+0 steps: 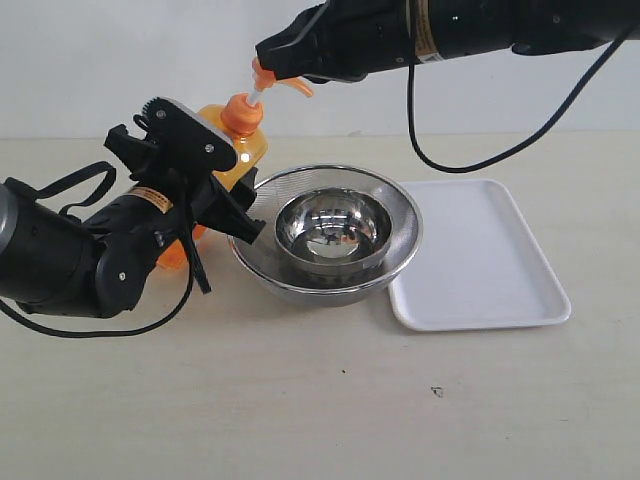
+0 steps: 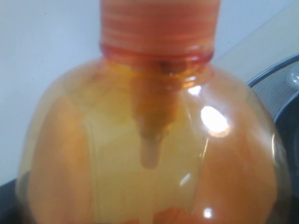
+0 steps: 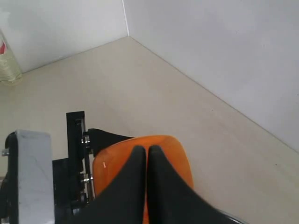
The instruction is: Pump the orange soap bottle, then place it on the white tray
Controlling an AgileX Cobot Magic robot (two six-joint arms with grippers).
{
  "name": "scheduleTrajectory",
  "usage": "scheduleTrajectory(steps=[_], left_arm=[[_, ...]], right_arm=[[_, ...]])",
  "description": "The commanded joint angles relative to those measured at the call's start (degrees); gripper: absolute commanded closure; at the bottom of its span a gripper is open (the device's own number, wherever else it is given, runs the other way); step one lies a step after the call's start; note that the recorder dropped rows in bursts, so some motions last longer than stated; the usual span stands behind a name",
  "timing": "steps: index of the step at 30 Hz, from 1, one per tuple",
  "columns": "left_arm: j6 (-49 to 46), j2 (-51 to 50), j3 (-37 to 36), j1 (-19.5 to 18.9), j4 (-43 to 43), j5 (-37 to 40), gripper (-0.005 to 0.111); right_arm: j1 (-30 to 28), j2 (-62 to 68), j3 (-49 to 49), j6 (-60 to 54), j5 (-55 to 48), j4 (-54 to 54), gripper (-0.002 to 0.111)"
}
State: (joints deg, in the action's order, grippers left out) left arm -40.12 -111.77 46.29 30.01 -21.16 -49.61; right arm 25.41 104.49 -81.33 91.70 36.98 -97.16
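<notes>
**A:** Fig. 1, exterior view. What does the left gripper [image 1: 228, 200] hold?

**B:** The orange soap bottle [image 1: 248, 150]. The jaws stand wide, one to each flat side of the body, clasping it below the shoulder. The left wrist view is filled by the same translucent bottle [image 2: 149, 154], with the collar and dip tube visible through the plastic.

**A:** And the bottle's position?

**B:** At 10 o'clock of the steel bowls, just beside the rim of the outer bowl [image 1: 400, 215], leaning slightly toward 1 o'clock. Its base shows orange under the left arm, but whether it rests on the table [image 1: 320, 400] cannot be told. It is well apart from the white tray [image 1: 480, 250], which lies flat at 3 o'clock of the bowls, so the bowls stand between bottle and tray.

**A:** The right gripper [image 1: 268, 52]?

**B:** It reaches in from 2 o'clock of the frame, across the top, to the pump head [image 1: 263, 74]. In the right wrist view the two black fingers [image 3: 133, 177] lie pressed together with nothing between them — closed, gripping nothing — and their tips rest on top of the orange pump head [image 3: 173, 154]. The white stem [image 1: 256, 93] shows between head and collar.

**A:** Other items?

**B:** A smaller steel bowl [image 1: 335, 235] sits inside the outer one — both round, both at the centre of the table
</notes>
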Motion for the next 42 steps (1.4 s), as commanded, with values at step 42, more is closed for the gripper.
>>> scheduleTrajectory(steps=[42], left_arm=[[1.93, -0.21, -0.21, 0.51, 0.66, 4.85, 0.102]], right_arm=[[0.23, -5.06, 0.70, -2.30, -4.27, -2.78, 0.108]])
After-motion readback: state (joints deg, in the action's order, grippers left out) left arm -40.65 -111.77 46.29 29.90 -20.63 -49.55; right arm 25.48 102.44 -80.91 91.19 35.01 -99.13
